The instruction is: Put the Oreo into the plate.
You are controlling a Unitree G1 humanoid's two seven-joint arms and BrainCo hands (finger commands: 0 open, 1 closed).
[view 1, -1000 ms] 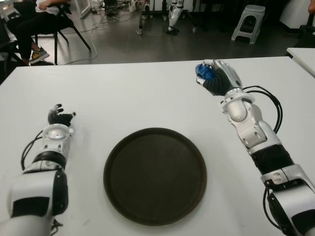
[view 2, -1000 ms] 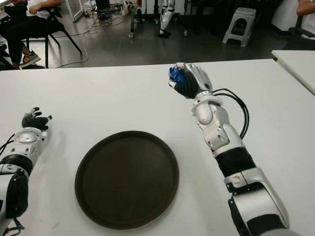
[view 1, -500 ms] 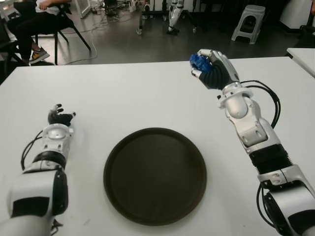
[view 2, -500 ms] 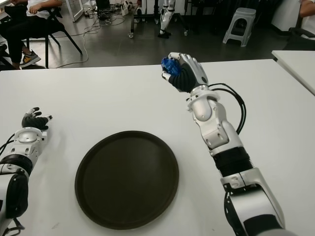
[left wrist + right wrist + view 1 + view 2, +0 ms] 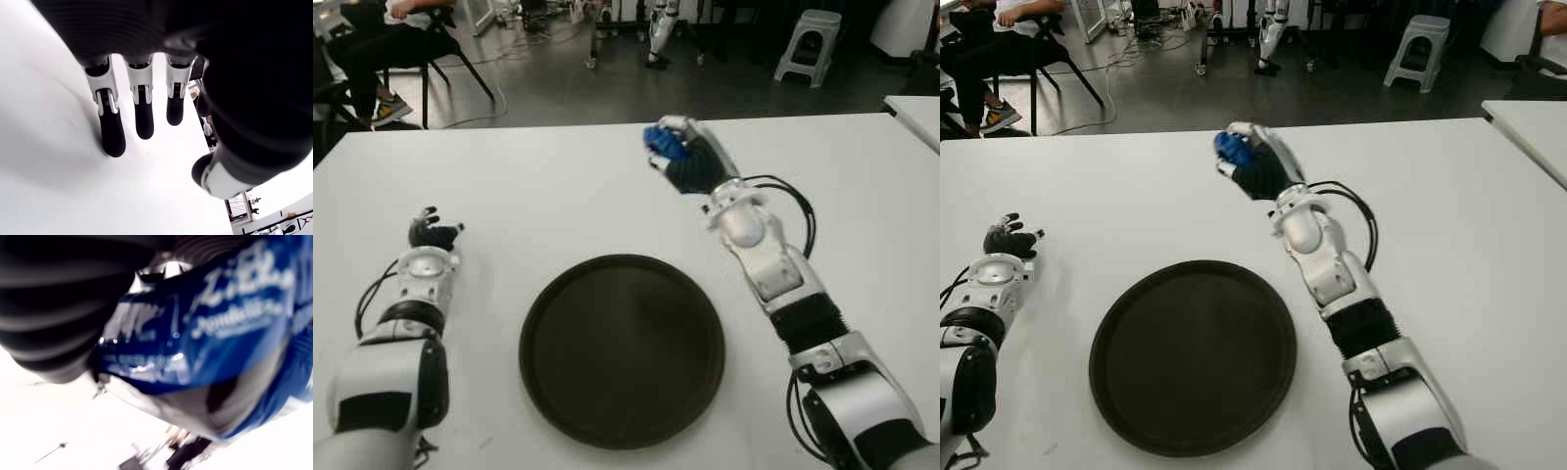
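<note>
The right hand [image 5: 690, 162] is raised over the white table [image 5: 558, 186], its fingers curled around a small blue crinkled Oreo packet [image 5: 663, 143]. The round dark brown plate [image 5: 622, 350] lies below and to the left of that hand, well apart from it. The left hand [image 5: 433, 235] shows far left of the plate, near the table's edge.

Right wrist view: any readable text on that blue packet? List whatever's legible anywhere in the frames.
Blue packet in the right hand: white print in two or three lines, one larger and slanted, too blurred to read; no brand name can be made out.
Plate: no text.
Table: no text.
Left hand, left of the plate, fingers spread and holding nothing: no markings readable.
</note>
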